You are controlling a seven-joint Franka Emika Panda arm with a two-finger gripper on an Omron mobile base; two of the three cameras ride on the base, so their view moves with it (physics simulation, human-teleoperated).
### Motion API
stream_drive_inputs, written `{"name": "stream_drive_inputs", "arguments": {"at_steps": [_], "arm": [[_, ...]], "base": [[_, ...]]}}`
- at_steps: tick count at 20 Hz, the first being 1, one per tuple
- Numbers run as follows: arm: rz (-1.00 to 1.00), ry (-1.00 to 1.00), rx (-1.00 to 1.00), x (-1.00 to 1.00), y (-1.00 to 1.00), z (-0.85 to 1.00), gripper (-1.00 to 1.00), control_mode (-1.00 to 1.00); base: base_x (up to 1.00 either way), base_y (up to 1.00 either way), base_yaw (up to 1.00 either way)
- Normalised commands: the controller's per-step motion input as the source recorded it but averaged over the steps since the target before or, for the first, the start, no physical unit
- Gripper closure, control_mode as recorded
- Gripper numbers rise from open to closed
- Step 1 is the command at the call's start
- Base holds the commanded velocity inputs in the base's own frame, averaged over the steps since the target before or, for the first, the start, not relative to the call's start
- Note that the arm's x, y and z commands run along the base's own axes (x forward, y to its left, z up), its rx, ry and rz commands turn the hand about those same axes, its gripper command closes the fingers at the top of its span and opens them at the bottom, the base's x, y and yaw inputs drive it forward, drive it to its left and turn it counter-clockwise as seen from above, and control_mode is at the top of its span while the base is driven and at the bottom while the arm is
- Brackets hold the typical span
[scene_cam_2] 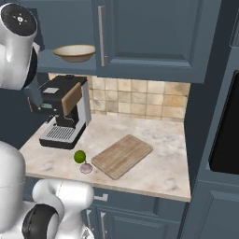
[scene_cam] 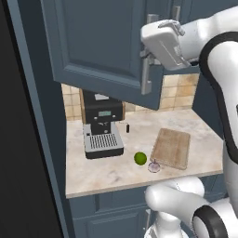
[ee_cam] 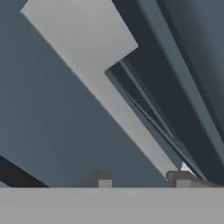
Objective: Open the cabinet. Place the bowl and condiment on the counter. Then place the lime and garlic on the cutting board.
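Two small things sit on the worktop (scene_cam_2: 154, 172) just off the near left corner of the cutting board (scene_cam_2: 122, 156): the lime (scene_cam_2: 80, 156) and, close to it on its near side, the garlic (scene_cam_2: 86, 168). A black-and-silver coffee machine (scene_cam_2: 63, 112) stands at the left by the tiled wall. Above, the cabinet (scene_cam: 100, 46) has its left door swung out, and the bowl (scene_cam_2: 74, 52) rests on the blue shelf inside. The pincer (ee_cam: 142, 178) sits at that door's silver bar handle (scene_cam: 146, 69), with the bar running between its tips; whether they clamp it I cannot tell.
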Motion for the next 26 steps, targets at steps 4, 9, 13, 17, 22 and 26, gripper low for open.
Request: {"name": "stream_drive_inputs", "arguments": {"at_steps": [4, 9, 13, 17, 22, 26], "arm": [[0.01, -0.02, -0.19, -0.74, 0.61, -0.37, 1.00, -1.00], [0.00, -0.08, -0.13, -0.99, 0.04, -0.37, -1.00, -1.00], [0.00, -0.05, 0.00, -0.95, -0.55, 0.08, -1.00, -1.00], [0.00, 0.00, 0.10, -0.24, -0.83, 0.16, -1.00, -1.00], [0.00, 0.03, 0.16, 0.14, -0.92, 0.00, -1.00, -1.00], [0.00, 0.02, 0.24, 0.00, -0.78, 0.05, -1.00, -1.00]], "base": [[0.00, 0.00, 0.00], [0.00, 0.00, 0.00], [0.00, 0.00, 0.00], [0.00, 0.00, 0.00], [0.00, 0.00, 0.00], [0.00, 0.00, 0.00]]}}
